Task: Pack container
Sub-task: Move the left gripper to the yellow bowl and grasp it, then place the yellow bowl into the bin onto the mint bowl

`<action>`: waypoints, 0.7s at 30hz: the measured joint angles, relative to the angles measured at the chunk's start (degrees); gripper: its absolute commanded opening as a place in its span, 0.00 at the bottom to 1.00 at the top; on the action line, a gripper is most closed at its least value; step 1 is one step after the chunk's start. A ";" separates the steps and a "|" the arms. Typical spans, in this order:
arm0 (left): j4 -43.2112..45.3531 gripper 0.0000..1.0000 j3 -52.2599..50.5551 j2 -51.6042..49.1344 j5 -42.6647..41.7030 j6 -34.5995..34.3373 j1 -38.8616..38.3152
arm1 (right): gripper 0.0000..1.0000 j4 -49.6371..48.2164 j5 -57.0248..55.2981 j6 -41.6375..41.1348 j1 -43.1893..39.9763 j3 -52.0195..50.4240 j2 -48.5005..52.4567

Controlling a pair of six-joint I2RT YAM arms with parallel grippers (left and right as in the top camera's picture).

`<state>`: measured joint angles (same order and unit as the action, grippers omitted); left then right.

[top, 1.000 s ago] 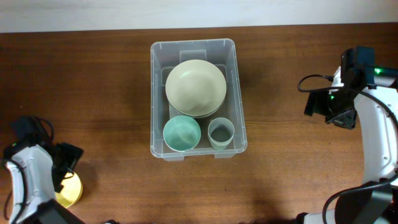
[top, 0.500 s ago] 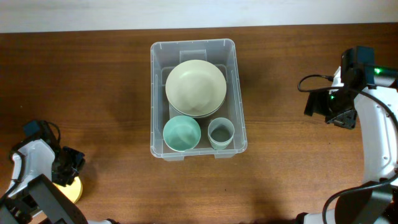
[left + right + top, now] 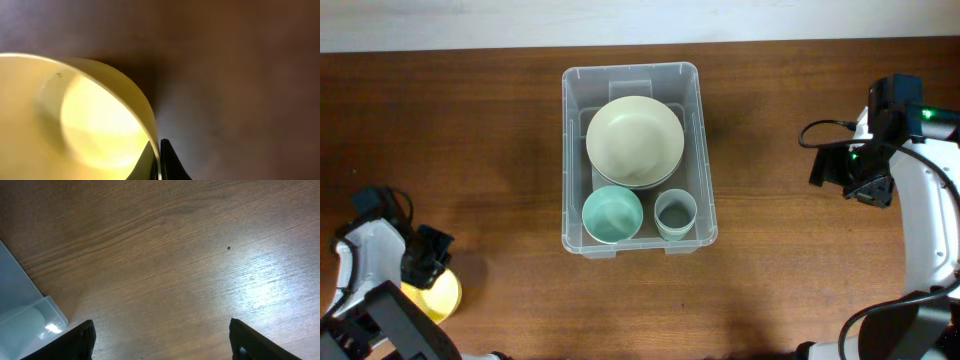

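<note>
From overhead we see the whole desk (image 3: 500, 120). The container (image 3: 570, 150), a clear rectangular tub with rounded corners and a rimmed edge, sits at its middle. It holds 3 things: a pale green bowl (image 3: 634, 140) filling the upper part, and a teal bowl (image 3: 612, 214) and a small grey-green cup (image 3: 675, 213) side by side below it. That view also places the left tool (image 3: 425, 262) at the lower left corner, well apart from the container and over a yellow bowl (image 3: 432, 295), but it hides the grip itself. The left wrist view supplies that: the 2 dark fingers (image 3: 169, 159) are pinched narrow on the yellow bowl's rim, 1 inside the wall and 1 outside. The right tool (image 3: 860, 180) hangs at the right side of the desk, apart from the container. Its own camera shows its 2 fingers (image 3: 75, 340) spread wide over bare wood, gripping nothing, with 1 corner of the container at the left edge.
</note>
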<state>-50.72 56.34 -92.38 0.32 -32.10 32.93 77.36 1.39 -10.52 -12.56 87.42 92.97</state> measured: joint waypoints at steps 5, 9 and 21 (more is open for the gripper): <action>-5.88 0.01 10.84 0.48 -3.85 1.07 -9.05 | 0.81 -0.02 0.00 0.00 0.00 -0.02 0.00; -8.50 0.01 20.22 3.02 -4.63 2.29 -21.18 | 0.81 -0.02 0.00 -0.02 0.00 -0.02 0.00; -10.71 0.01 33.46 3.87 5.53 3.85 -63.73 | 0.81 -0.07 0.00 0.00 0.00 -0.02 0.00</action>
<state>-61.43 89.80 -88.51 5.85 -28.25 -30.81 77.30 1.39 -10.52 -12.56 87.39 92.97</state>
